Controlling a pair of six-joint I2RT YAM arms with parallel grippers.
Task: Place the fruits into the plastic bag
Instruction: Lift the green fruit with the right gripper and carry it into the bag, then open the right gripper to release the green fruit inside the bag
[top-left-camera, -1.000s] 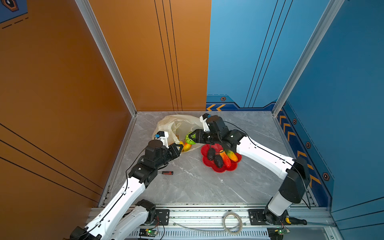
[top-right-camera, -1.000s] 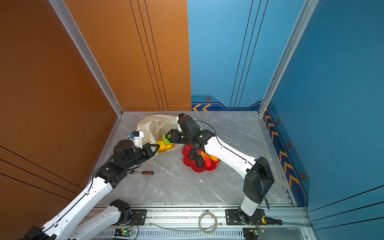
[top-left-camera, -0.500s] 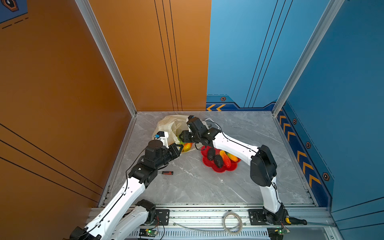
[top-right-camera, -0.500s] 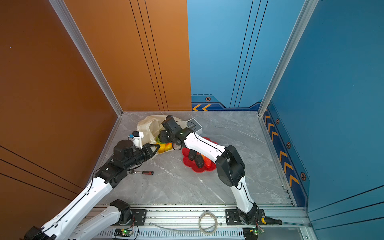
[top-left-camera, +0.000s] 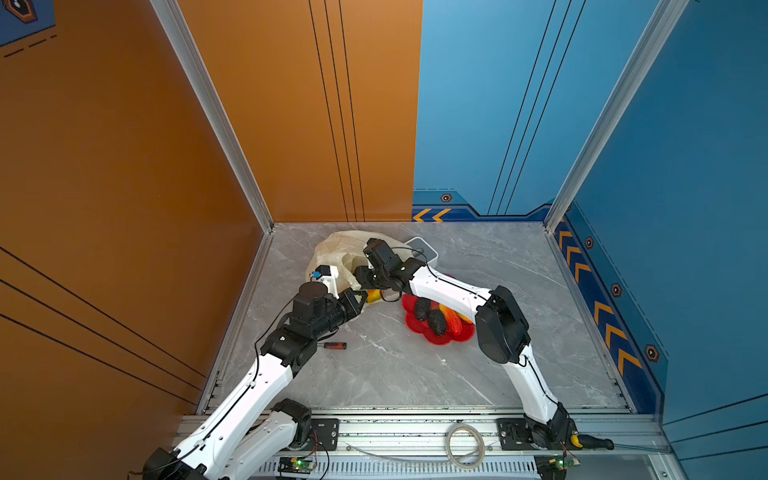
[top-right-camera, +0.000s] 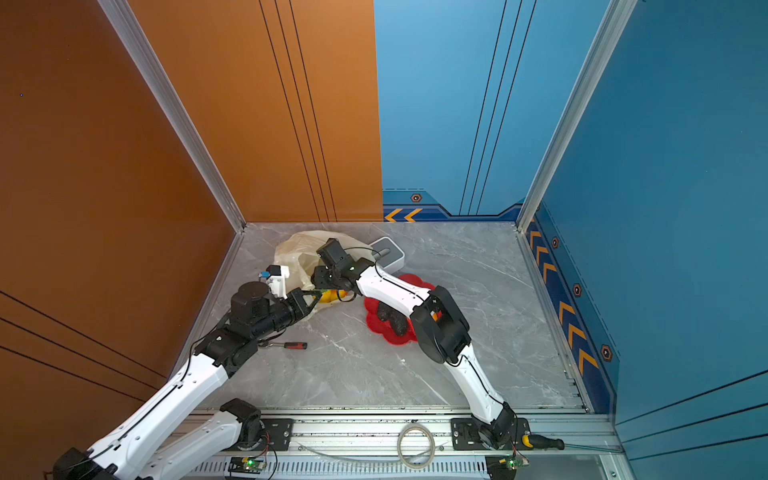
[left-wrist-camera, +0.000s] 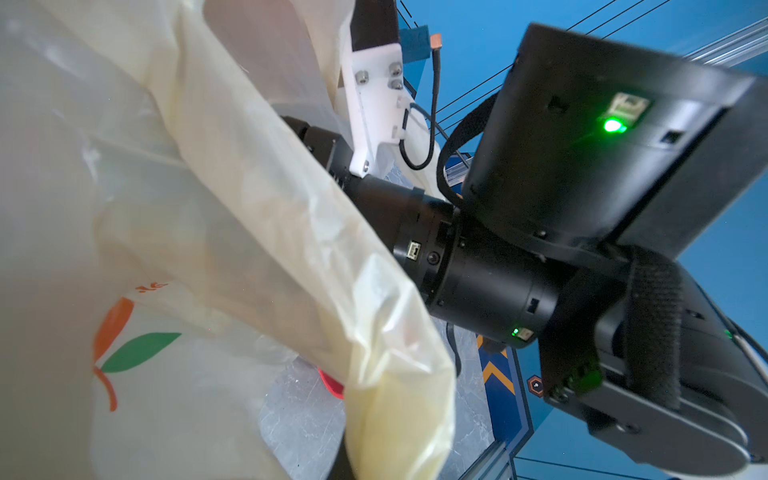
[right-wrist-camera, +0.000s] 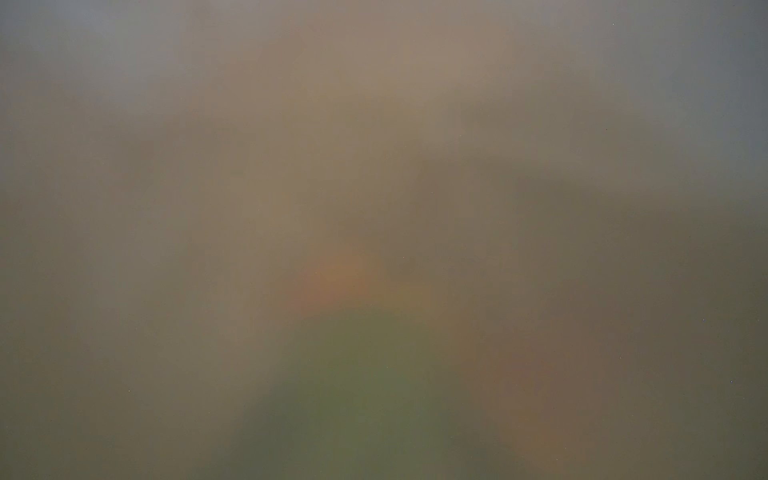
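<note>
1. Seeing dark and red-orange toy fruits (top-left-camera: 432, 318) lying on the red flower-shaped dish (top-left-camera: 415, 331), nearest me.
2. My left gripper (top-left-camera: 360, 296) pinches the crinkly cream-yellow plastic bag (top-left-camera: 332, 251) at its mouth, beside a yellow fruit (top-left-camera: 374, 296).
3. Farther back, my right gripper (top-left-camera: 358, 277) reaches into the bag; I cannot tell how its jaws stand.

Both top views are looking down from high onto the same whole worktop (top-left-camera: 395, 374). The left wrist camera is sitting close against the plastic bag (left-wrist-camera: 249, 232), facing the right arm (left-wrist-camera: 498, 282); the right wrist camera is showing only blur.
</note>
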